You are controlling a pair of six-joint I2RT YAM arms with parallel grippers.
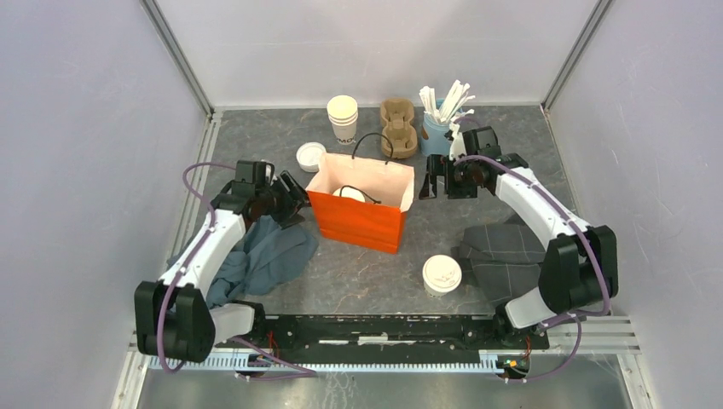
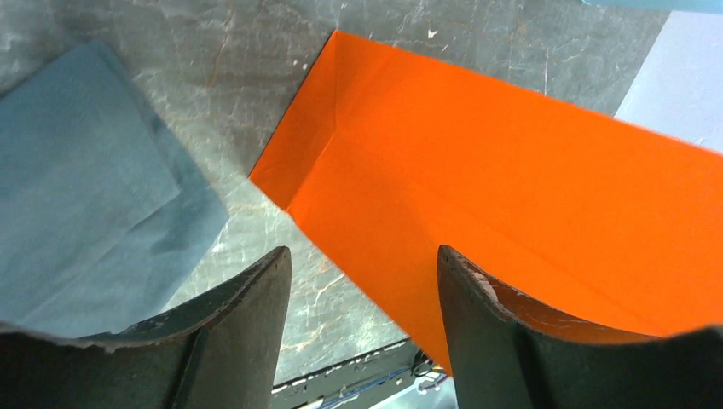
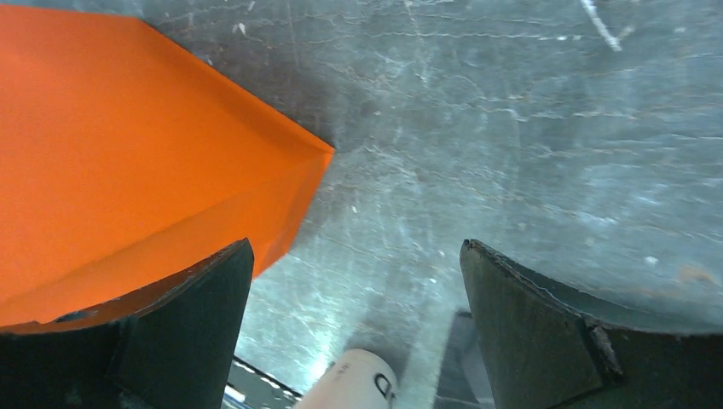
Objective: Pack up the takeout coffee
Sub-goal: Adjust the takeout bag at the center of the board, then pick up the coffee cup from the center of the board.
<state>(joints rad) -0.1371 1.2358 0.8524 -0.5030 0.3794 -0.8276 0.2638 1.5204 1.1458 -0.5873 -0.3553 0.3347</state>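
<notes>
Left gripper (image 1: 296, 202) spread, empty, at 9 o'clock of orange bag (image 1: 358, 220). Right gripper (image 1: 428, 186) spread wide, empty, at 3. First cup (image 1: 349, 193) inside bag. Second cup (image 1: 442, 273) on counter (image 1: 358, 277), 5 o'clock of bag. I'd steady bag rim, grasp second cup below lid, lower upright.

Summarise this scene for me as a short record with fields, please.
bag: orange paper bag, upright, open
packed: first lidded cup, inside bag
waiting: second lidded cup, outside bag, nearer the arm bases
left claw: open, empty, beside bag's left side
right claw: open, empty, beside bag's right side
</notes>
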